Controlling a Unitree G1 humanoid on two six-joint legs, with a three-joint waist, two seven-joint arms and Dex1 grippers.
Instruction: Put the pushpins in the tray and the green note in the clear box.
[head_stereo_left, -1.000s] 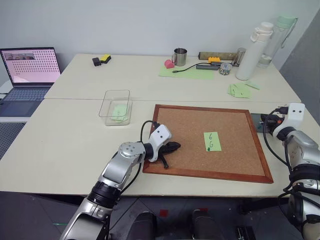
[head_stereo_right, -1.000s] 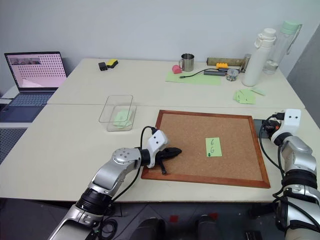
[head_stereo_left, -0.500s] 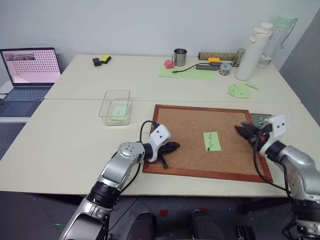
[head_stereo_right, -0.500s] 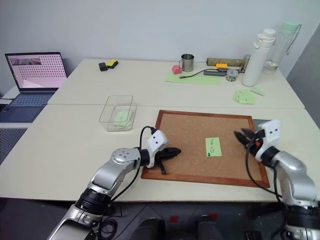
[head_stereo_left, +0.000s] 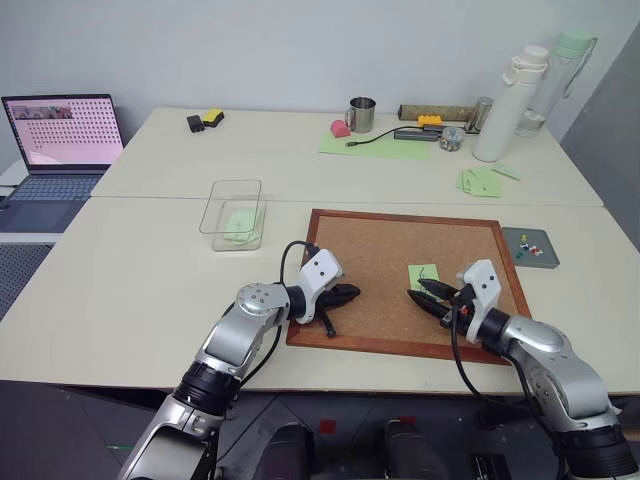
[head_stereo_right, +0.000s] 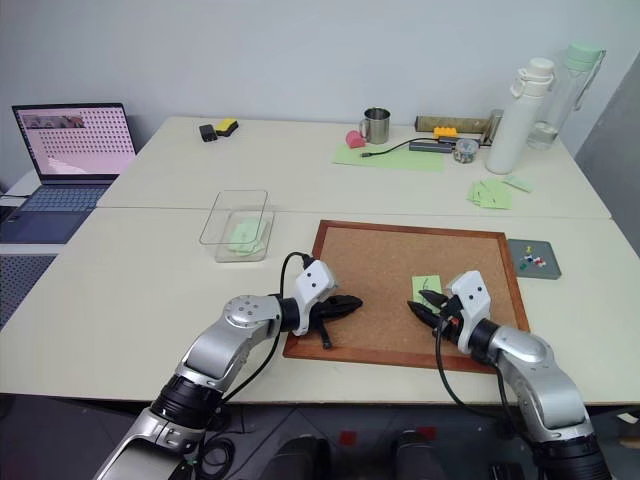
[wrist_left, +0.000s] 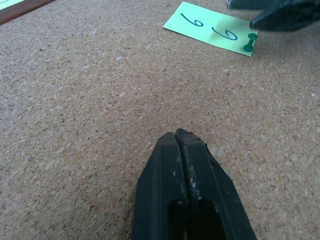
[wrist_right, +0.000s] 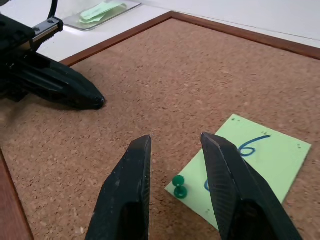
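Note:
The green note (wrist_right: 260, 162) marked "6 6" lies on the corkboard (head_stereo_left: 375, 250), fixed by a dark green pushpin (wrist_right: 178, 188) at its near end. My right gripper (wrist_right: 176, 142) hangs open just above that pin, one finger to each side of it, and partly covers the note (head_stereo_left: 424, 271) in the head views. My left gripper (wrist_left: 179, 137) is shut and empty, resting on the cork near the board's left edge (head_stereo_left: 348, 293). The dark-grey tray (head_stereo_left: 546, 260) sits right of the board with small coloured pins in it. The clear box (head_stereo_left: 236, 182) stands left of the board, holding a green slip.
At the back of the table are a metal mug (head_stereo_left: 359, 113), a large green sheet (head_stereo_left: 378, 147), a white bottle (head_stereo_left: 508, 100) and loose green slips (head_stereo_left: 480, 181). A laptop (head_stereo_left: 60, 130) is open at the far left.
My right arm swung in from the table's right edge by the tray, leftward over the corkboard, to the note's pin. The left gripper stayed where it was.

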